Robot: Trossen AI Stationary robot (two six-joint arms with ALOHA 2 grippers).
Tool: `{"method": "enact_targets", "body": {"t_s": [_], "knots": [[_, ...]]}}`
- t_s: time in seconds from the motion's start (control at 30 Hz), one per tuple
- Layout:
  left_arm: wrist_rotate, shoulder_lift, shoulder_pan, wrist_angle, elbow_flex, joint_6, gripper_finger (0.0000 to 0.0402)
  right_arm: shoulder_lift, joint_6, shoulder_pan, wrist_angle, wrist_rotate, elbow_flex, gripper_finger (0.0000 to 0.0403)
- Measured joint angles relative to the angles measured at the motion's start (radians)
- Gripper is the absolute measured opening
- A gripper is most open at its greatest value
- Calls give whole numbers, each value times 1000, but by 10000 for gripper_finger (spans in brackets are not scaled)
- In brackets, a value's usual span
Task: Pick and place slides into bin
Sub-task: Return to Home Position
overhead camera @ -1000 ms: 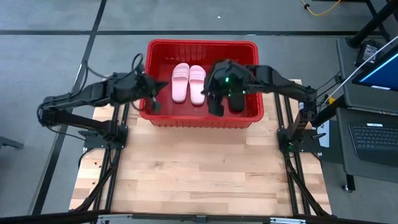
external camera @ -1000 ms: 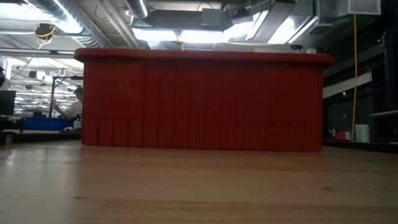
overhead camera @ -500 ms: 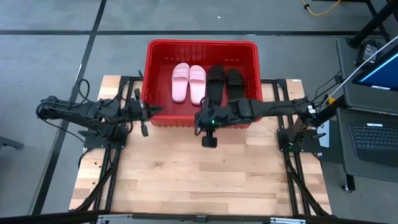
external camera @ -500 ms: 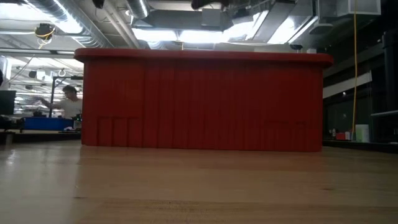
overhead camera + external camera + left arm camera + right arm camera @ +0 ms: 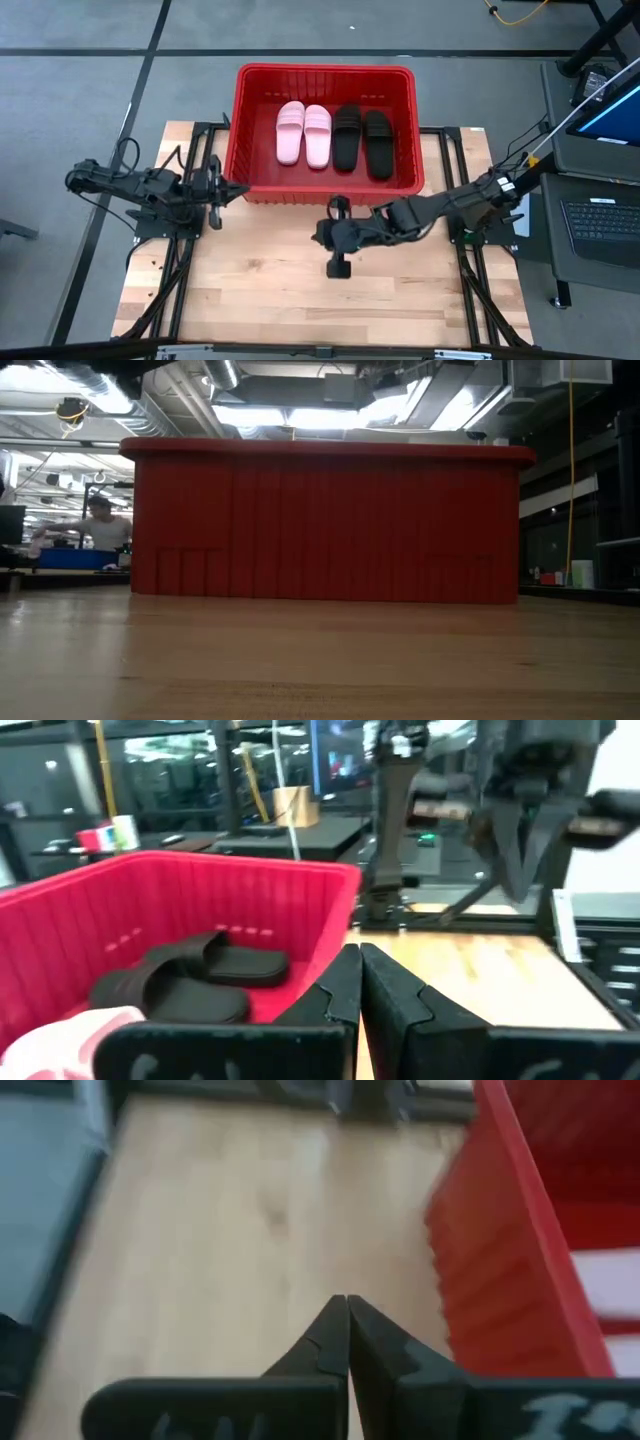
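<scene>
The red bin (image 5: 325,80) stands at the table's far edge. In it lie two pale pink slides (image 5: 303,133) and two black slides (image 5: 362,141), side by side on its floor. The black slides also show in the left wrist view (image 5: 190,978). My left gripper (image 5: 232,193) is shut and empty, just off the bin's near left corner. My right gripper (image 5: 322,236) is shut and empty over the table, in front of the bin's near wall (image 5: 500,1270).
Bare wooden table (image 5: 320,290) lies in front of the bin. A person (image 5: 95,530) shows in the room beyond the table. A desk with a laptop (image 5: 600,220) stands past the table's right edge.
My right gripper has come down from above the bin, leaving the two black slides lying in it, and has drawn back toward the table's near edge. My left gripper has pulled away from the bin's left wall toward the left and near side.
</scene>
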Motion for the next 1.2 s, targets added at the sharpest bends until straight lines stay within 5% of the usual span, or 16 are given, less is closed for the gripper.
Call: {"method": "enact_targets", "body": {"t_s": [0.57, 0.87, 1.2], "knots": [[67, -387, 1, -9, -245, 109, 2, -23, -45, 0, 349, 4, 8, 7], [120, -387, 23, -83, -254, 105, 2, -23, -40, 1, 386, 0, 8, 7], [202, -387, 93, 99, -365, 110, 1, -23, -21, 1, 400, 0, 8, 7]]}}
